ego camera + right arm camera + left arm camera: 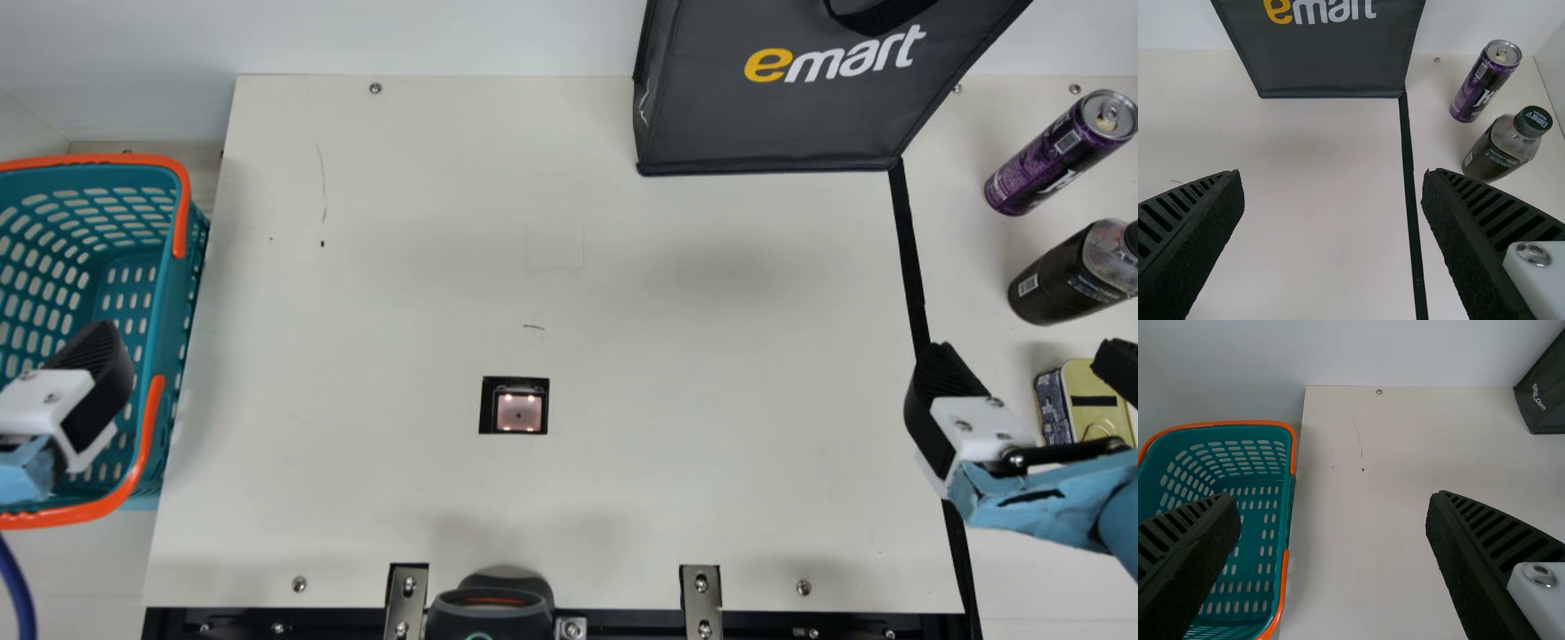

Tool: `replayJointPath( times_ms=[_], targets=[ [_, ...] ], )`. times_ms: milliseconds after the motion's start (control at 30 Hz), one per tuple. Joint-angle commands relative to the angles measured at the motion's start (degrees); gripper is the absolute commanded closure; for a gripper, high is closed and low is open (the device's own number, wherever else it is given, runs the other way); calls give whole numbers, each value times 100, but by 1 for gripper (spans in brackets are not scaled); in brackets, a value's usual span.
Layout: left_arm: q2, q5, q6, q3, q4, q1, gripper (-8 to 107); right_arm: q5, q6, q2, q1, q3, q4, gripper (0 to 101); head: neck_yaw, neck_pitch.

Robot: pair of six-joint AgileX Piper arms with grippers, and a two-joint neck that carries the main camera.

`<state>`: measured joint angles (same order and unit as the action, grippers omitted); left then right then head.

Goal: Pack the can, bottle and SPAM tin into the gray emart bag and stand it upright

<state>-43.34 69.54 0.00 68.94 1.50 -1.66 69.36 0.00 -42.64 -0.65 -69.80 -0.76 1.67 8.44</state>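
The gray emart bag (782,116) stands at the table's back, right of centre; its front panel also shows in the right wrist view (1331,60). On the right strip, back to front, are the purple can (1049,160), the dark bottle (1067,276) and the SPAM tin (1089,387), its gold lid up. The can (1485,80) and the capped bottle (1505,147) are upright in the right wrist view. My right gripper (1027,356), (1331,176) is open and empty near the tin, which it partly covers. Over the basket, my left gripper (93,382), (1333,501) is open and empty.
A teal basket (160,338) with orange handles stands at the left edge. A black tape line (909,240) runs down the table's right side. A small scanner window (519,411) is set in the table's middle, and a dark device (489,609) sits at the front edge.
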Motion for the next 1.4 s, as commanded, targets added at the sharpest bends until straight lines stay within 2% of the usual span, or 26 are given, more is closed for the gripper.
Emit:
replayJointPath(
  times_ms=[0, 33, 400, 1367],
  targets=[
    [0, 0, 0, 0, 0, 0, 9, 0, 0, 0, 0, 0, 0, 6, 125, -186],
    [0, 0, 0, 0, 0, 0, 9, 0, 0, 0, 0, 0, 0, 6, 362, -423],
    [0, 0, 0, 0, 0, 0, 9, 0, 0, 0, 0, 0, 0, 6, 1829, -1844],
    [0, 0, 0, 0, 0, 0, 9, 6, 0, 0, 0, 0, 0, 6, 1833, -1844]
  ],
)
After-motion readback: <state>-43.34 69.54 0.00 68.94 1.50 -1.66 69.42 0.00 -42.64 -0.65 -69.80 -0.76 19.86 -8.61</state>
